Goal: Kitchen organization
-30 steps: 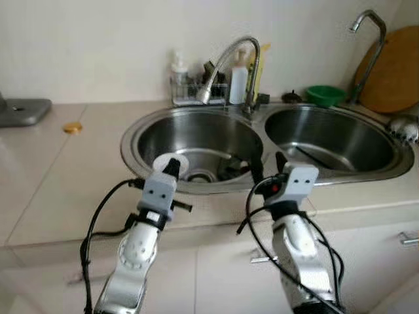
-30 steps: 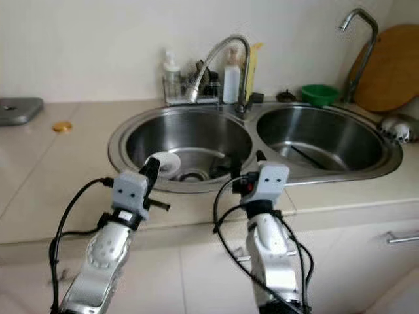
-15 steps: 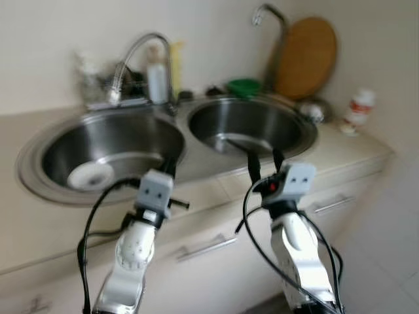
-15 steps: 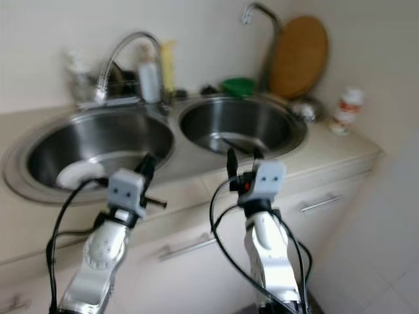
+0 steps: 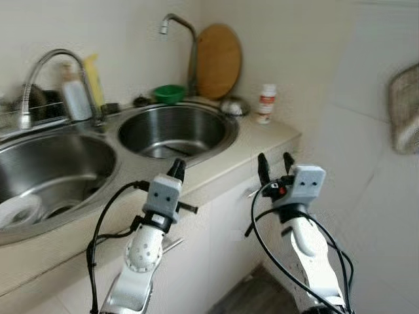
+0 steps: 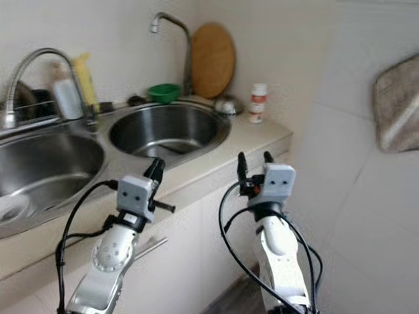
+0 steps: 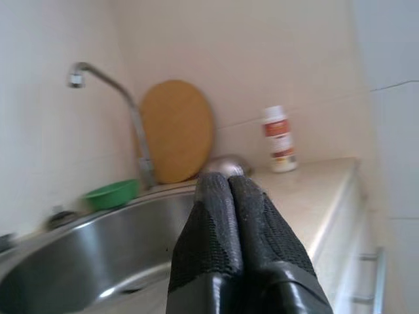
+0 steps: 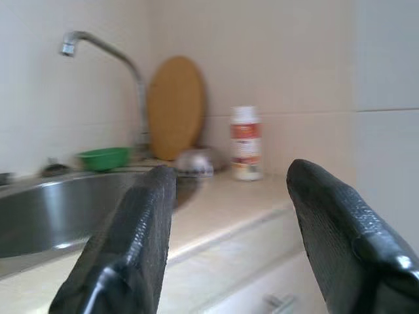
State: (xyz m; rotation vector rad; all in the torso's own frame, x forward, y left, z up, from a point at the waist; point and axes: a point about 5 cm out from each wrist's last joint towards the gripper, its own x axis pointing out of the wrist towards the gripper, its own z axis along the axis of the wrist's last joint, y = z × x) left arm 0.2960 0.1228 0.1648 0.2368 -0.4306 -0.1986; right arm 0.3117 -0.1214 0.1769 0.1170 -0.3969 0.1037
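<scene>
Left eye view showed a double sink [image 5: 216, 140] set in a pale tabletop [image 5: 275, 134] that ran to a corner by the wall. The left tool [image 5: 177, 169] was held up in front of the right bowl, and its two black fingers [image 7: 229, 222] were pressed tight together with nothing between them. The right tool [image 5: 273, 165] hung out past the tabletop's edge, with its fingers [image 8: 141, 229] spread wide and holding nothing.

Things that could be tidied sat at the back. A small white bottle [image 5: 265, 104] with a red label stood near the corner. Just beside it lay a shiny metal bowl [image 5: 233, 105]. A round wooden board [image 5: 218, 61] leaned on the wall behind the tall tap [image 5: 180, 29], and a green bowl [image 5: 169, 93] sat by that tap.

The bottle looked light and hard, maybe a bit slippery, so it would be best gripped around its middle, below the cap. The metal bowl looked light but slick, so its rim seemed the safest hold. The board looked stiff and heavier, and could tip if bumped.
</scene>
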